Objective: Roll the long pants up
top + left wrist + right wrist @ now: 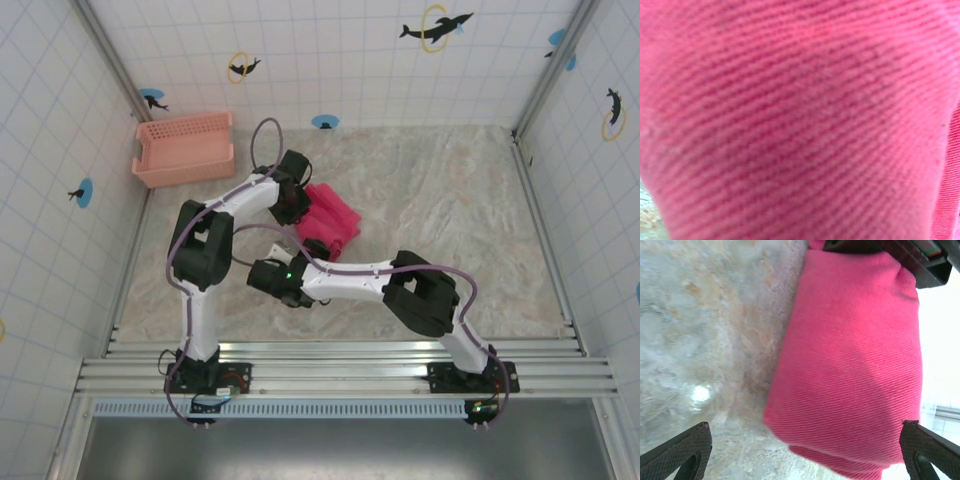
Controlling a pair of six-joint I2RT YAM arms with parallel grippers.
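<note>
R gripper (804,427), near side of table (470,210), left of centre: jaws wide apart, nothing between the pads. Pink pants (850,355) lie just ahead, near end of the bundle about level w/ the fingertips. Bundle is thick, prob. folded and partly rolled. Its long axis runs straight away from R jaws, near to far.

L gripper (291,203) is at the bundle's far-left side, touching or on it. Fabric is hard up against its cam, so can't tell if its jaws are apart or together.

L arm is closer to the cloth, R just short. Judgement: next roll depends on R taking the near end across the short axis.

Pink basket (185,150) sits at far-left corner, well apart.

No brand, label or legible text; dolphin stickers (437,28) on walls.
</note>
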